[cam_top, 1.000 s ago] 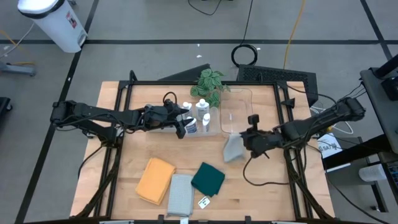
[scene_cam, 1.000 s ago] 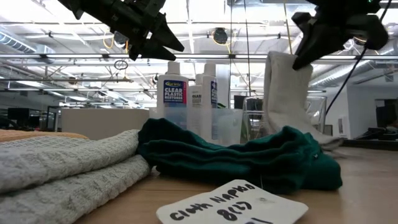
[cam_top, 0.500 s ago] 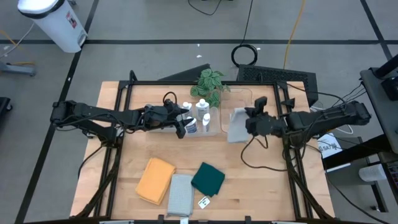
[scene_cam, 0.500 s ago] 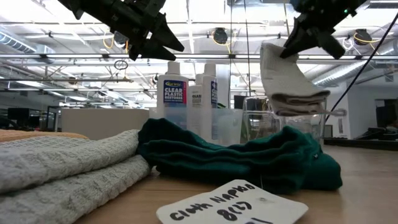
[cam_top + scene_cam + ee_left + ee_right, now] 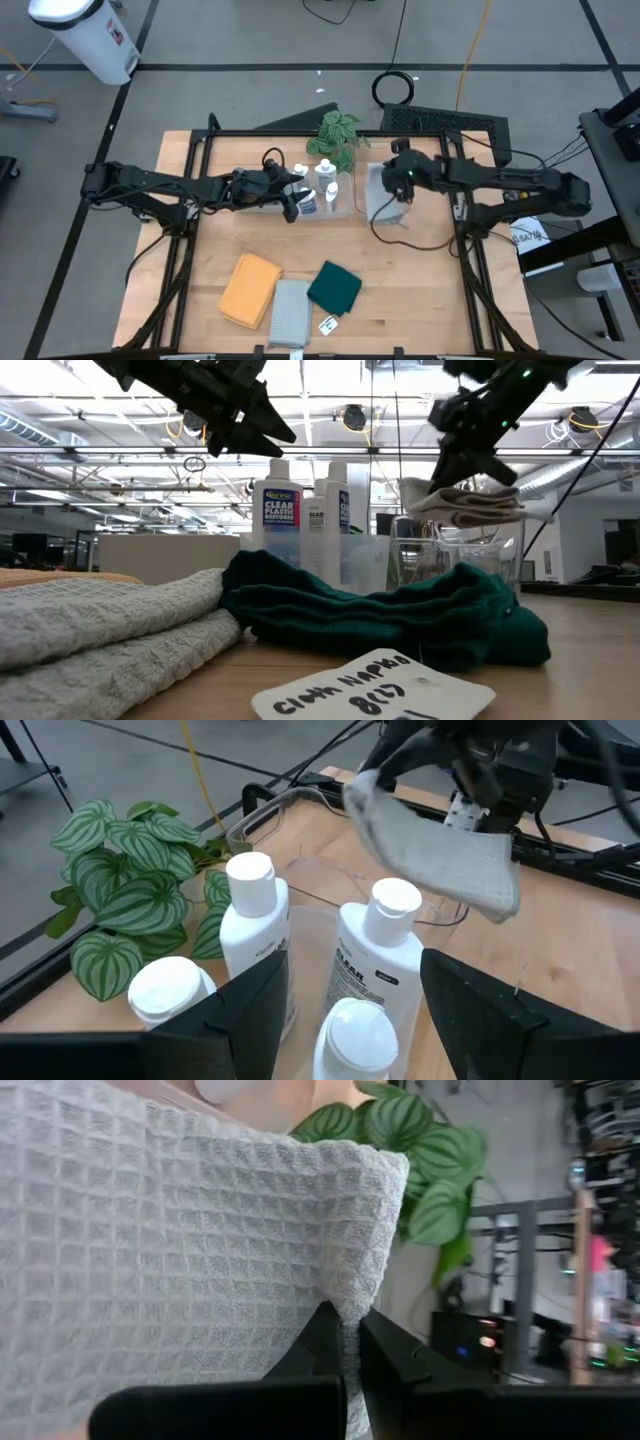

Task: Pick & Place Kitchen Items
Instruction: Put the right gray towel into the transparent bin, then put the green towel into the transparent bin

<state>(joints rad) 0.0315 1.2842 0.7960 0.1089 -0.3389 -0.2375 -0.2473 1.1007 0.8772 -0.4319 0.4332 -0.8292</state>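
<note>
The right gripper (image 5: 403,178) hangs over the clear bin (image 5: 382,156) at the back right of the tabletop (image 5: 420,280), its jaws clamped on a folded pale grey-blue cloth (image 5: 382,196) — the right wrist view shows the two dark fingers (image 5: 385,1355) pinching the waffle-weave edge. In the low view the cloth (image 5: 462,503) droops just above the bin's rim, seemingly not yet resting inside.

The left gripper (image 5: 293,201) hovers above the white squeeze bottles (image 5: 318,183), which stand in a second clear bin beside the green plant (image 5: 335,135); its jaws are partly open and hold nothing, with bottle caps (image 5: 398,898) between and beyond them.

Near the front edge lie an orange cloth (image 5: 249,289), another grey-blue cloth (image 5: 290,313) and a dark green cloth (image 5: 334,287) — side by side, with a small label card (image 5: 327,325) just in front.
</note>
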